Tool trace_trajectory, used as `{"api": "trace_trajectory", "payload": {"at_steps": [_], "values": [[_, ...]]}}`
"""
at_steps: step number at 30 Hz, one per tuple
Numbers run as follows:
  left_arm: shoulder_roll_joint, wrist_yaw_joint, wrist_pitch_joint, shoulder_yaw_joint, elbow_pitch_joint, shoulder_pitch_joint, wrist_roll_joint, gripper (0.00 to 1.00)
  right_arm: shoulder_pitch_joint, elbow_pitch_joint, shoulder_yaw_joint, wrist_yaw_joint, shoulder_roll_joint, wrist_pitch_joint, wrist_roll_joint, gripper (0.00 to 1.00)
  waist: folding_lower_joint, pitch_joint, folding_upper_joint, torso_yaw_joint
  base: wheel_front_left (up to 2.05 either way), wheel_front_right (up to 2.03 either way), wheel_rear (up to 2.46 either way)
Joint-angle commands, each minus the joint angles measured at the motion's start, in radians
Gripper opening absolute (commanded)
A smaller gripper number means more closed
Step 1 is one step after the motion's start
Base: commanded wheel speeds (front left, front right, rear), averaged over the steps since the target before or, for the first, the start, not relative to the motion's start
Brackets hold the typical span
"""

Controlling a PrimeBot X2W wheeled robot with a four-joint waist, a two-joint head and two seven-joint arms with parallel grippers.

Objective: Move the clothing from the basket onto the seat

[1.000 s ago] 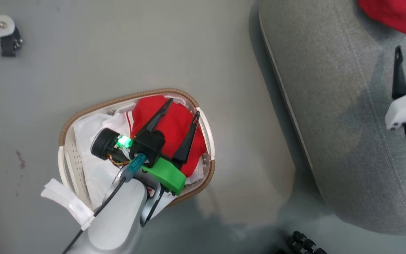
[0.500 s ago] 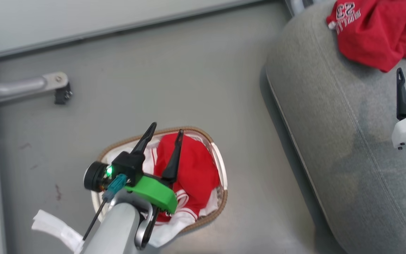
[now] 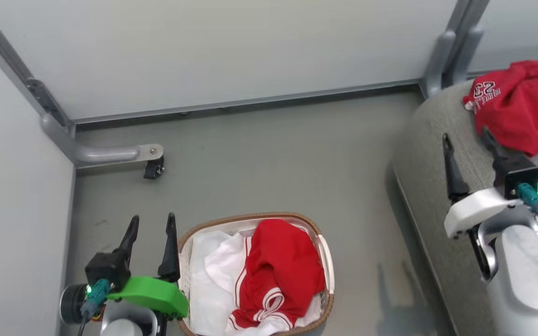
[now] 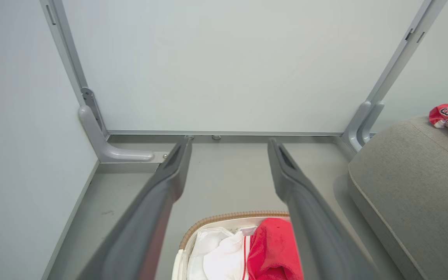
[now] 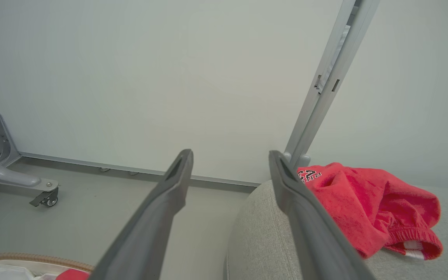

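Red clothing (image 3: pixel 280 266) in basket (image 3: pixel 250 218), seemingly atop white liner (image 3: pixel 210 275); left claw (image 3: pixel 153 217), right claw (image 3: pixel 464 133) released.

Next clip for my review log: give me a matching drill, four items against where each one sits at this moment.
Column one:
1. red garment with "23" lettering
2. red garment with white stripes
3. left hand
4. right hand

Column two:
A. inside the oval white plastic basket
B. open, at the edge of the grey fabric seat
C. lying crumpled on the seat
D. open, over the grey floor beside the basket

Pairs: 1-C, 2-A, 3-D, 4-B.
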Motion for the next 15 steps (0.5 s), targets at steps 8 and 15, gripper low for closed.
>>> {"api": "trace_trajectory", "payload": {"at_steps": [8,15], "values": [[-0.001,-0.012,-0.001,0.066,-0.010,0.112,0.014,1.00,0.161,-0.044,0.011,-0.001,0.059,-0.002,0.048,1.00,0.0001,-0.091,0.0000,0.086,0.00,0.00,0.00],[-0.001,-0.013,-0.001,0.064,-0.017,0.151,-0.017,1.00,0.275,-0.070,0.028,-0.001,0.062,-0.002,0.142,1.00,0.0001,-0.107,0.0000,0.092,0.00,0.00,0.00]]}}
